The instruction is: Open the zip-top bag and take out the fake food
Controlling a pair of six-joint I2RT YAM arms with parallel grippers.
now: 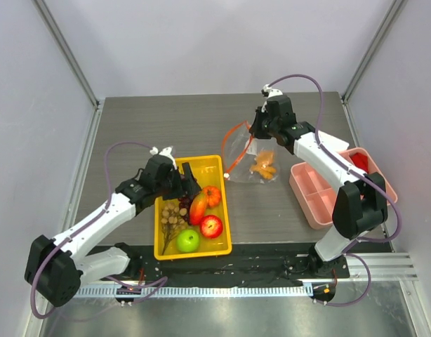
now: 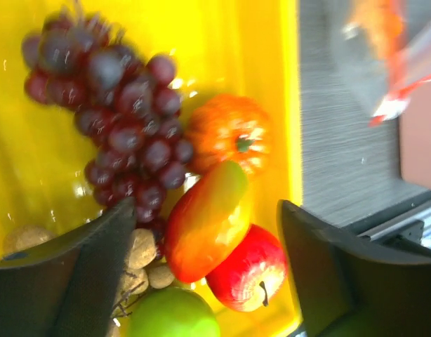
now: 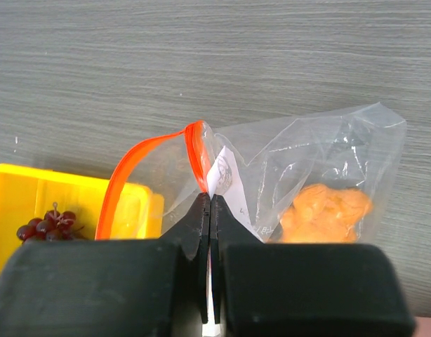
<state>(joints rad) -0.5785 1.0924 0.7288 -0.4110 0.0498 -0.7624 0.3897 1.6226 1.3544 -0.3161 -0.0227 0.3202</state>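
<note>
Yellow tray (image 1: 207,167) stands on the left part of the grey surface (image 1: 166,126), near the arm bases. I note the left claw (image 1: 189,181) poised over the tray's far half, released: its fingers (image 2: 75,281) stand wide apart and grip nothing.

Tray contents, as the left wrist view shows them:
- purple grape bunch (image 2: 124,119) at the far left side
- tan cluster (image 2: 142,249) just nearer than the grapes
- orange pumpkin (image 2: 229,133) by the right wall
- red-orange piece (image 2: 208,221) against the pumpkin and between the spread fingers in that view
- red apple (image 2: 247,270) touching the red-orange piece
- green apple (image 2: 173,316) at the near end

To the right of the tray and apart from it is the zip-top bag (image 1: 250,158), over the middle of the surface. Its orange-red zip strip (image 3: 124,179) is parted into a loop, so the mouth is open. Several orange pieces of fake food (image 3: 324,210) lie in the bag's lower end. I cannot tell whether the bag's bottom touches the surface.

The right claw (image 1: 256,130) is clenched on the bag's orange-red zip strip, jaws pressed together with the strip between them.

Furthest right, a pink divided tray (image 1: 303,196) sits beside the right arm, with something red (image 1: 359,161) in its far compartment, too hidden to identify
</note>
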